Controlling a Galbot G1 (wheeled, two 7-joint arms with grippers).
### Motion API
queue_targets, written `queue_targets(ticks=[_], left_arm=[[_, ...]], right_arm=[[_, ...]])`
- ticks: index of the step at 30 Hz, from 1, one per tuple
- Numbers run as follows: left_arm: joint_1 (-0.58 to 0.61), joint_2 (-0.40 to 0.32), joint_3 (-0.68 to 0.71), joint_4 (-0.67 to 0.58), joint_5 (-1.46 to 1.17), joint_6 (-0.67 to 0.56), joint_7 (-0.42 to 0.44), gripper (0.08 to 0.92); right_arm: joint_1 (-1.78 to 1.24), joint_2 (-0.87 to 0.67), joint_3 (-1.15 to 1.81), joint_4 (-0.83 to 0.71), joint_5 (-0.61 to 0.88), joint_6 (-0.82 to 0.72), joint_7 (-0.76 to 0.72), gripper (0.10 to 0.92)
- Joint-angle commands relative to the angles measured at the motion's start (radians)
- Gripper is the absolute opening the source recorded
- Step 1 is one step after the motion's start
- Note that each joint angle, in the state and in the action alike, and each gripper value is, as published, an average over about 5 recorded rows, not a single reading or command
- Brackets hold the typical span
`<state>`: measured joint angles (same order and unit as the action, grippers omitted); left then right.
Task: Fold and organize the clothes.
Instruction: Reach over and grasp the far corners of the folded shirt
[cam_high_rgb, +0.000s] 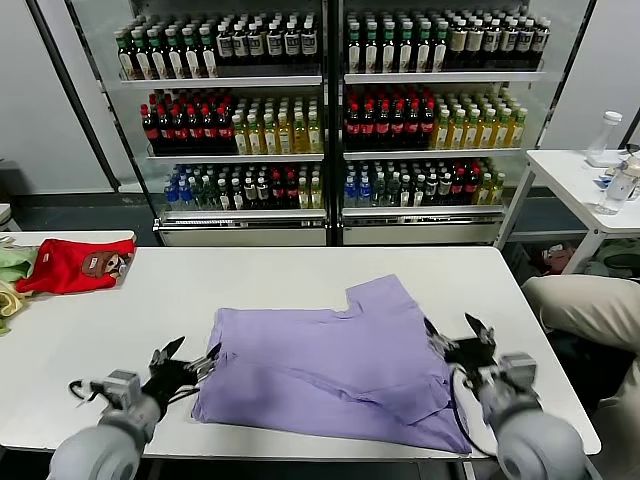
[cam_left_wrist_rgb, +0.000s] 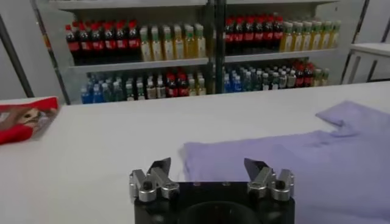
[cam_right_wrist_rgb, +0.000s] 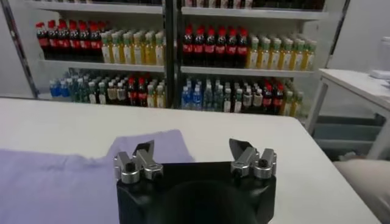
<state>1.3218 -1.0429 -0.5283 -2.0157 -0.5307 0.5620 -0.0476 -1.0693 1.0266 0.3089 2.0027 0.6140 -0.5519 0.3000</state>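
The clothes, one lavender T-shirt (cam_high_rgb: 340, 360), lie partly folded on the white table (cam_high_rgb: 250, 275), with a sleeve pointing toward the far edge. My left gripper (cam_high_rgb: 185, 358) hovers just off the shirt's near-left corner, open and empty. At the shirt's right edge my right gripper (cam_high_rgb: 458, 336) is open too, holding nothing. In the left wrist view the left gripper (cam_left_wrist_rgb: 208, 165) spreads wide in front of the shirt (cam_left_wrist_rgb: 292, 158). The right wrist view shows the right gripper (cam_right_wrist_rgb: 194, 151) spread, with the shirt (cam_right_wrist_rgb: 61, 182) lying off to one side of it.
A red garment (cam_high_rgb: 75, 265) and a green and yellow cloth (cam_high_rgb: 10, 268) lie at the table's far left. Drink coolers (cam_high_rgb: 330, 110) stand behind. A side table (cam_high_rgb: 590, 185) with bottles is at the right, and a beige-clad person (cam_high_rgb: 590, 310) sits by the table's right edge.
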Motion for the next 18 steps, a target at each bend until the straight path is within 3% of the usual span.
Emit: queue_targets(ticks=[1, 8, 18], left_arm=[[-0.295, -0.001, 0.119, 0.288, 0.032, 0.011, 0.054, 0.820], [-0.348, 0.009, 0.123, 0.421, 0.043, 0.019, 0.120, 0.823], [-0.384, -0.002, 0.123, 0.497, 0.041, 0.012, 0.200, 0.823]], right_arm=[[0.414, 0.115, -0.218, -0.387, -0.013, -0.027, -0.003, 0.822], [0.483, 0.178, -0.239, -0.548, -0.044, -0.027, -0.017, 0.823], [0.513, 0.256, -0.222, -0.718, -0.118, -0.023, -0.046, 0.823]])
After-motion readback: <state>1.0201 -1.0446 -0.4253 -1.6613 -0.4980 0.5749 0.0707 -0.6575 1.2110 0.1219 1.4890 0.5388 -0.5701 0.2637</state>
